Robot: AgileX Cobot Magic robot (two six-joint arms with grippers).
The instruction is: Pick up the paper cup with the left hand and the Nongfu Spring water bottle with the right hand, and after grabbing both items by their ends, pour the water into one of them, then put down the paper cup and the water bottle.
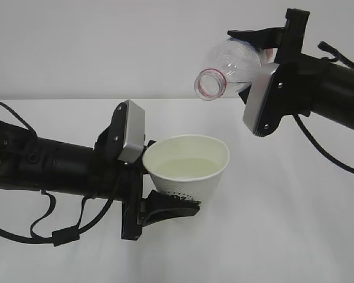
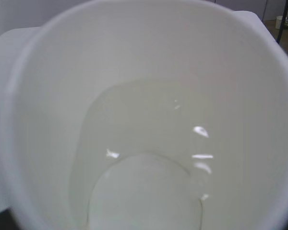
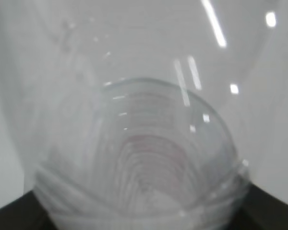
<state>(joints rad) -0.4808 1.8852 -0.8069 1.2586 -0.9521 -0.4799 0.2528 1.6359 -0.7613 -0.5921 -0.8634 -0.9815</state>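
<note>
1. Left gripper [image 1: 165,206] clasps the small white tapered paper cup [image 1: 189,171] above the desk [image 1: 283,236]; right gripper [image 1: 265,62] clamps the tilted clear ribbed plastic bottle [image 1: 233,62], mouth above the rim.
2. Faintly yellowish clear water [image 2: 144,143] sits tilted; jolting risks spilling.
3. Bottle [image 3: 144,143] looks empty.

I saw two black arms, the left hand [image 1: 165,203] trailing loose cables, each with a screwed grey plate.

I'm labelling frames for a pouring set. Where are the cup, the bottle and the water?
cup [image 1: 192,188]: exterior view, on its outer side wall.
bottle [image 1: 236,62]: exterior view, on its clear shoulder.
water [image 2: 149,124]: left wrist view, on the surface inside the cup.
</note>
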